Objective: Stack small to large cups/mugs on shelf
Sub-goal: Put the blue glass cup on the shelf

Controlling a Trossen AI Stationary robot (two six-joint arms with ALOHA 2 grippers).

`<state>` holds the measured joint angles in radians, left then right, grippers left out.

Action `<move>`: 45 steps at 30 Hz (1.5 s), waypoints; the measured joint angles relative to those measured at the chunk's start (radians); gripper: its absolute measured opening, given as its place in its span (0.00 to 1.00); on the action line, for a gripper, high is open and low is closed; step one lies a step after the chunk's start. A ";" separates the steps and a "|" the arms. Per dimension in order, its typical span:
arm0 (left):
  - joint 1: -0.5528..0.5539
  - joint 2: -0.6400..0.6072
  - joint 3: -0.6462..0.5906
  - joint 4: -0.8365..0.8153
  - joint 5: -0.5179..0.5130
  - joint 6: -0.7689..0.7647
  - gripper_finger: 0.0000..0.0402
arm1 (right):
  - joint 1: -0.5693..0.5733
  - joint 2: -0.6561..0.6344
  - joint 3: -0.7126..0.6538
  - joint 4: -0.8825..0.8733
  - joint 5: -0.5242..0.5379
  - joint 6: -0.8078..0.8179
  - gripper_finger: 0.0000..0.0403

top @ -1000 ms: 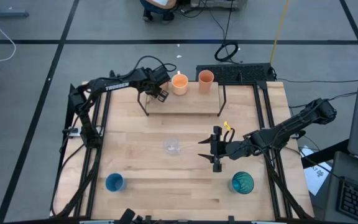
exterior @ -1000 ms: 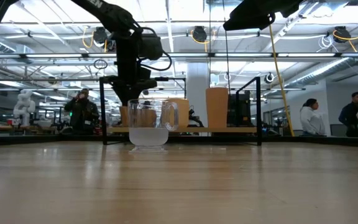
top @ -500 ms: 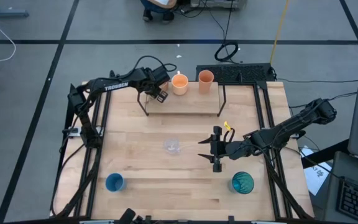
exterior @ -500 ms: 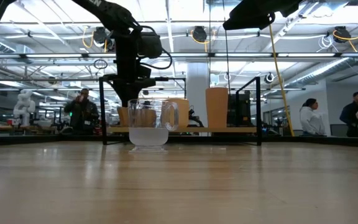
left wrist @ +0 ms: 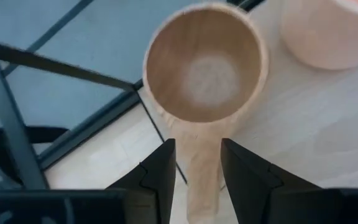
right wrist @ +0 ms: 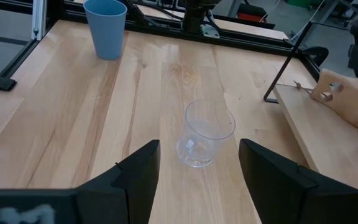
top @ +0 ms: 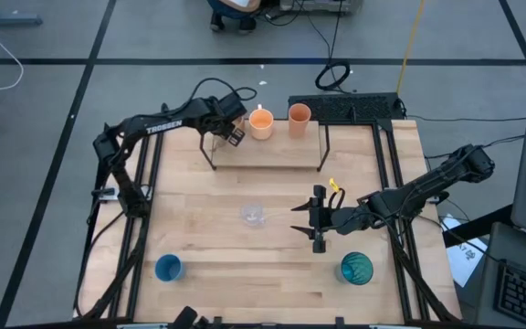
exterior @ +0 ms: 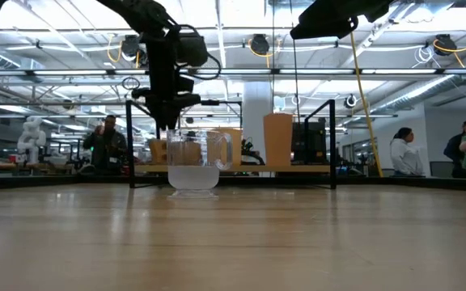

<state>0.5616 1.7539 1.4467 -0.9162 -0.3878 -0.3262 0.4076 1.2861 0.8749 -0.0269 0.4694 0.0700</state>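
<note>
The tan handled mug (left wrist: 207, 68) stands at the far left corner of the shelf (top: 272, 153), a wooden board on black rod legs. My left gripper (top: 230, 132) is over that corner, part open just above the mug. Two orange cups (top: 261, 122) (top: 299, 117) stand on the shelf to its right. The tiny clear cup (top: 252, 215) stands on the tabletop at mid-table. My right gripper (top: 303, 219) is open just to the cup's right, pointing at it and touching nothing. The blue cup (top: 168, 268) and the teal ribbed tumbler (top: 356, 268) stand near the front edge. My left gripper's two fingers are above the mug's flat handle (left wrist: 199, 163), clear of it. The fingers come from above, slanting down, and end above the handle. The mug is upright with its mouth up. I cannot tell whether its base rests on the shelf.
The shelf stands at the far middle of the wooden tabletop (top: 199, 238). Bare tabletop lies between the clear cup and the front cups. Black frame rails (top: 144, 183) run along both sides. People stand in the room beyond the table.
My left gripper has risen a little. The shelf and both orange cups have slid slightly toward the table's far left. My right gripper has kept still.
</note>
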 joint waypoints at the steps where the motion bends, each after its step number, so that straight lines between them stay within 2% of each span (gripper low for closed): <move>1: -0.001 -0.008 0.000 0.007 0.001 0.003 0.32 | 0.000 0.000 0.000 0.000 0.000 0.000 0.52; 7: -0.015 -0.076 0.001 0.024 0.014 0.029 0.32 | 0.000 0.000 0.000 0.000 0.000 0.000 0.52; 17: -0.083 -0.227 0.001 0.162 0.048 0.172 0.32 | 0.000 0.000 0.000 0.000 0.000 0.000 0.52; 23: -0.145 -0.344 0.001 0.150 0.056 0.241 0.32 | 0.000 0.000 0.000 0.000 0.000 0.015 0.52; 31: -0.296 -0.465 0.001 0.069 0.049 0.301 0.32 | -0.001 0.000 0.000 0.007 0.001 0.075 0.52; 37: -0.438 -0.505 -0.012 -0.004 0.043 0.321 0.32 | -0.001 -0.018 0.000 0.008 0.003 0.142 0.52; 41: -0.530 -0.532 -0.074 0.006 -0.017 0.291 0.32 | -0.001 -0.039 0.000 0.004 0.004 0.167 0.52; 45: -0.607 -0.571 -0.174 0.087 -0.064 0.258 0.32 | -0.002 -0.066 0.001 -0.013 0.003 0.179 0.52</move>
<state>-0.0450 1.1824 1.2728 -0.8293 -0.4518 -0.0683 0.4059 1.2198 0.8757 -0.0399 0.4723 0.2492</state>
